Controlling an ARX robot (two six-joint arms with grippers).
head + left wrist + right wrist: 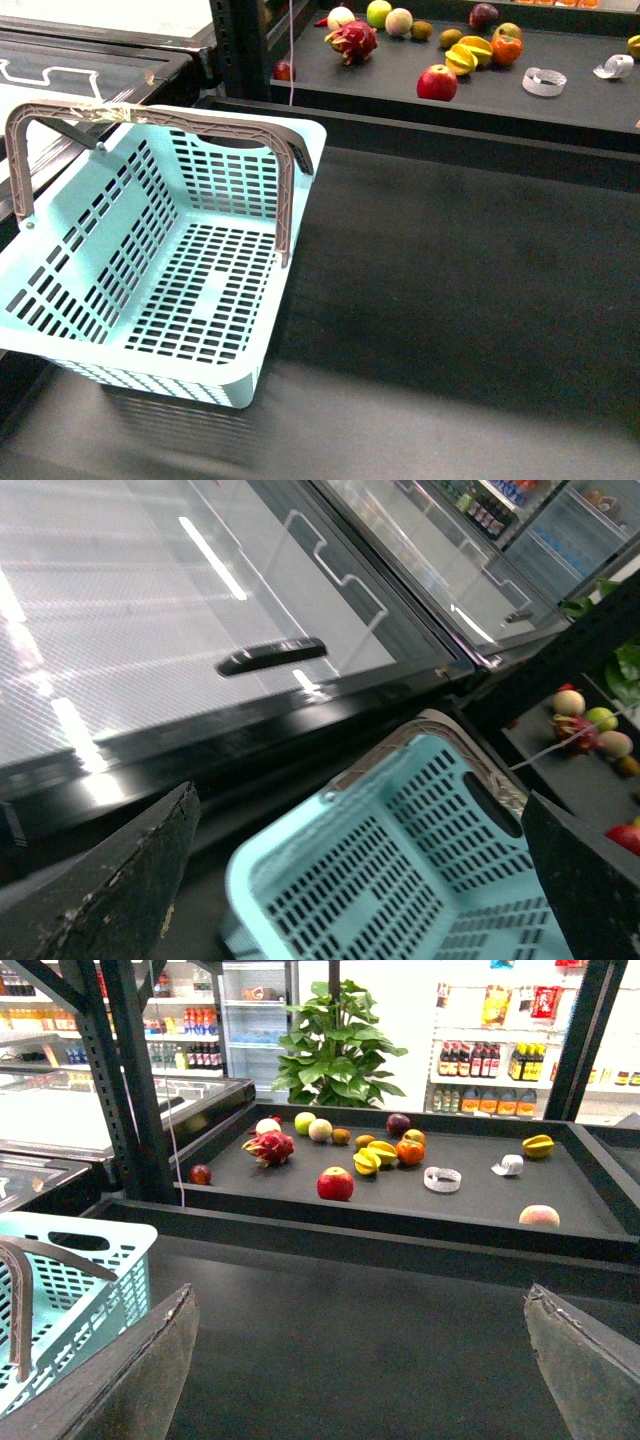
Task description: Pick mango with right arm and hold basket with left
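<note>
The basket point(90, 260) stands at the near left of the dark table point(450, 300). The left gripper point(360, 880) is spread wide and holds nothing; the basket's rim and slotted wall show between its fingers, with no contact visible. The right gripper point(360, 1380) is also spread and empty. The mango point(540, 1216) lies well beyond it on the raised table point(470, 1200), near the front right edge, well to the right of the red apple point(335, 1183).

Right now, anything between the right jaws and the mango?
No fruit blocks it: the mango lies apart from the others, just behind the tray's raised front lip. That lip alone crosses the path from the right gripper, jaws open; go over it.
</note>
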